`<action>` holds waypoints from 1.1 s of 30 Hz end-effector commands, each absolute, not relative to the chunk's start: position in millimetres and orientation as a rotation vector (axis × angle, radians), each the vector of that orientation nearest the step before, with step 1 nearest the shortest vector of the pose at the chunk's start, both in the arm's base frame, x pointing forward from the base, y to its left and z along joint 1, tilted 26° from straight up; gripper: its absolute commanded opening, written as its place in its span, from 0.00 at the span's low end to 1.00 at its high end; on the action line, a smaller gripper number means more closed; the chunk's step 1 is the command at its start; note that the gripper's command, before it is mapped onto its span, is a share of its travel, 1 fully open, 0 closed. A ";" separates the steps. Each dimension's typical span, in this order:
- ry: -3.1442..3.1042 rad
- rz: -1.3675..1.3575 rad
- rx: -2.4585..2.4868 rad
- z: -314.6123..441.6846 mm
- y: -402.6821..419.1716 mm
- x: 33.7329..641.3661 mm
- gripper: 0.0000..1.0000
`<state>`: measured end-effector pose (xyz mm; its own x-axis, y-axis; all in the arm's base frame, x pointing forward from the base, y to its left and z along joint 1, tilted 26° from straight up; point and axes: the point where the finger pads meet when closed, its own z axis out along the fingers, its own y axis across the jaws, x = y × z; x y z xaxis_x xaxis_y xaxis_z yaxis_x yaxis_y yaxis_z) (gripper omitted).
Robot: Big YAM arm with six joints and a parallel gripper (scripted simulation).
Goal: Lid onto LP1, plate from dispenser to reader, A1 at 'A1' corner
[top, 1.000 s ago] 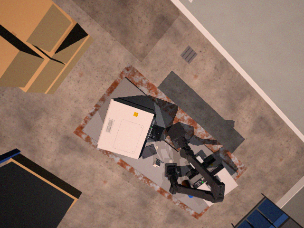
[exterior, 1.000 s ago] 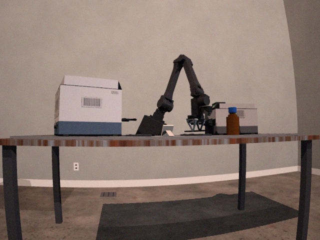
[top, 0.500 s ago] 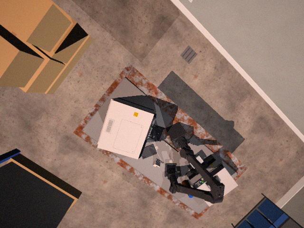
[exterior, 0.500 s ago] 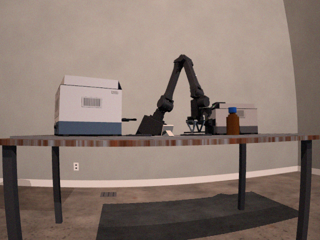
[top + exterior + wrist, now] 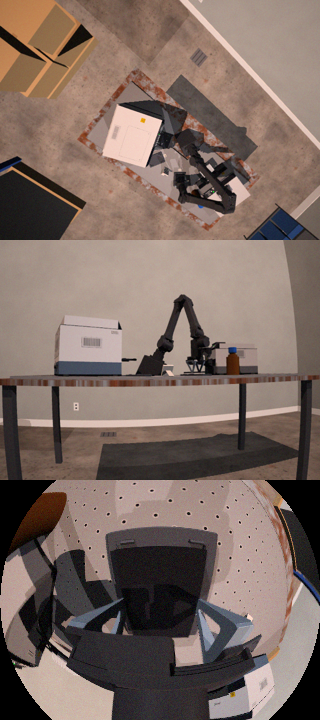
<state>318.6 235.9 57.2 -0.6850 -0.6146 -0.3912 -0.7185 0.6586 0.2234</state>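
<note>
My gripper (image 5: 161,601) (image 5: 195,371) points down low over a dark bench position (image 5: 212,555) (image 5: 183,374). Its fingers stand wide, their tips against the two sides of a flat black piece, which looks like the lid (image 5: 157,567). The lid lies over the position, its near part hidden by the gripper; whether it is flat inside the locators cannot be told. The reader (image 5: 131,136) (image 5: 87,351) is the large white box, its dark stage (image 5: 165,140) (image 5: 128,359) sticking out and apparently empty. The dispenser (image 5: 239,191) (image 5: 248,360) is the smaller box. I cannot make out the plate; the arm covers much of that area.
The brown bottle (image 5: 232,365) (image 5: 40,517) (image 5: 200,206) with a blue cap (image 5: 232,350) stands upright beside the dispenser, close to the gripper. Another dark bench position (image 5: 156,159) lies beside the reader. A small white block (image 5: 164,171) stands between the two positions.
</note>
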 end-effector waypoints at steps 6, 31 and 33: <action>2.522 0.520 -1.064 82.6 242.9 338.0 0.85; 2.520 0.519 -1.044 81.5 239.9 341.6 0.85; 2.522 0.519 -1.042 81.1 239.3 341.5 0.85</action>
